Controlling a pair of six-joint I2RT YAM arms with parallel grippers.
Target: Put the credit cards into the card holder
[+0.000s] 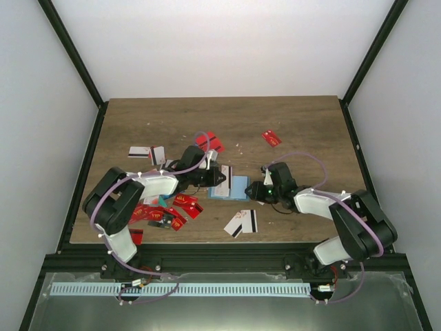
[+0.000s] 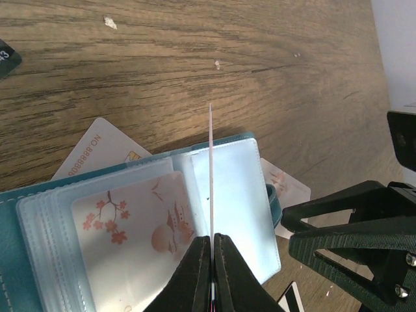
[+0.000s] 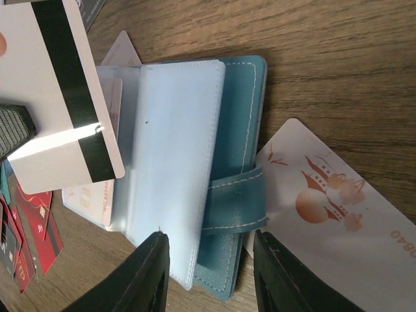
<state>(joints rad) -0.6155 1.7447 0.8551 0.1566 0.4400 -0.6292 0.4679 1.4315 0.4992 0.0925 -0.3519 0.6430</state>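
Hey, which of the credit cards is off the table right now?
The white card with the black stripe, pinched on edge in the left tool above the open card holder. One other white card sits in the holder's clear pocket; the rest lie on the table.

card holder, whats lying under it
Two white cards poke out from beneath the open card holder: a card with a gold chip and a card with red artwork. Anything else beneath is covered.

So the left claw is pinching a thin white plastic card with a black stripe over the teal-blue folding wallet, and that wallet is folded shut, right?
Not quite: the teal-blue folding wallet lies open, not shut, with its clear pockets spread out, as the right wrist view shows. The left gripper does pinch the thin white plastic card over it.
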